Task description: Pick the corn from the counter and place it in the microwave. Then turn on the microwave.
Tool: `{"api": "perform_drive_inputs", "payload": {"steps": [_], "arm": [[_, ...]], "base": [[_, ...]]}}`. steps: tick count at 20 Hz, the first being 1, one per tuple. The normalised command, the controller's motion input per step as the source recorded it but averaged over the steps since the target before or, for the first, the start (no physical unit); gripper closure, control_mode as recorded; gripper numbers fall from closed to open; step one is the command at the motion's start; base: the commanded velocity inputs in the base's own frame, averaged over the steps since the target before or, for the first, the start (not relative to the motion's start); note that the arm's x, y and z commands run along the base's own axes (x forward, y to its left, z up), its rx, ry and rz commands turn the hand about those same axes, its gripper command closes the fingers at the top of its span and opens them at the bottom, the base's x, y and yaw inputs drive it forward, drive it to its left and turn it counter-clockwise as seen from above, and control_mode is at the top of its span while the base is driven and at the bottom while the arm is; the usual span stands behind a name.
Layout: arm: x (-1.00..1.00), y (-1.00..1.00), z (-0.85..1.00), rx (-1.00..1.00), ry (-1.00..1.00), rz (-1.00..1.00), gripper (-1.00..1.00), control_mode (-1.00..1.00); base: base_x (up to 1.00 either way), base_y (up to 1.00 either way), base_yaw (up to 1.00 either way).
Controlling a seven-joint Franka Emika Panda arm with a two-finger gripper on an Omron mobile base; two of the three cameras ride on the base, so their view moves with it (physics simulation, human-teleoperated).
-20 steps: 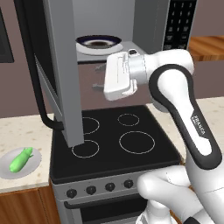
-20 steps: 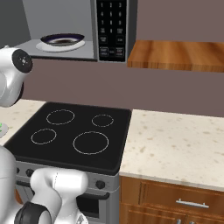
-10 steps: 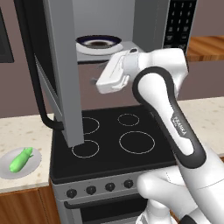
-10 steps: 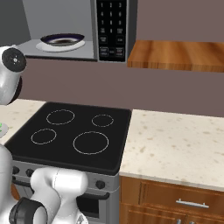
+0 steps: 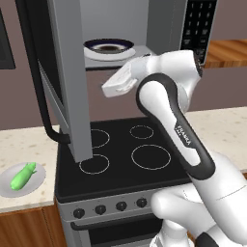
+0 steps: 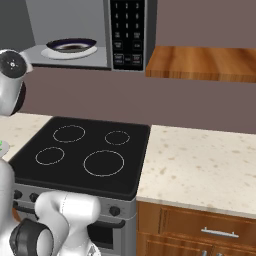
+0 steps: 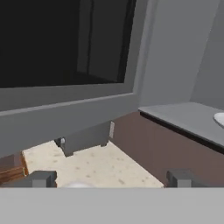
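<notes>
My hand (image 5: 112, 87) hangs wide open and empty beside the microwave (image 5: 120, 34), whose door is swung open; the corn (image 5: 22, 175) waits on its plate (image 5: 38, 179) at the tabletop's left edge.

A kitchen: stovetop (image 6: 85, 152), microwave (image 6: 95, 32) above, stone counter (image 6: 200, 165), wooden cabinets (image 6: 200, 230).

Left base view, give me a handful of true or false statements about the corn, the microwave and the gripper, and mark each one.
1. The corn lies on a small plate on the counter, left of the stove. True.
2. The microwave door is shut. False: it stands open.
3. The gripper holds the corn. False: it is open and empty, up near the microwave.
4. A dark bowl sits inside the microwave. True.
5. A pot sits on the stove. False: the burners are bare.
</notes>
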Motion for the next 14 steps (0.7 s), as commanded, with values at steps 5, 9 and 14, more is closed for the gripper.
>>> {"api": "perform_drive_inputs", "payload": {"steps": [5, 9, 14], "arm": [[0.3, -0.07, -0.02, 0.0, 0.15, -0.14, -1.0, -1.0], [0.3, -0.01, 0.0, -0.01, 0.21, -0.16, -1.0, -1.0], [0.3, 0.0, -0.08, -0.03, 0.19, -0.18, -1.0, -1.0]], "base": [[0.0, 0.0, 0.0], [0.0, 0.0, 0.0], [0.0, 0.0, 0.0]]}}
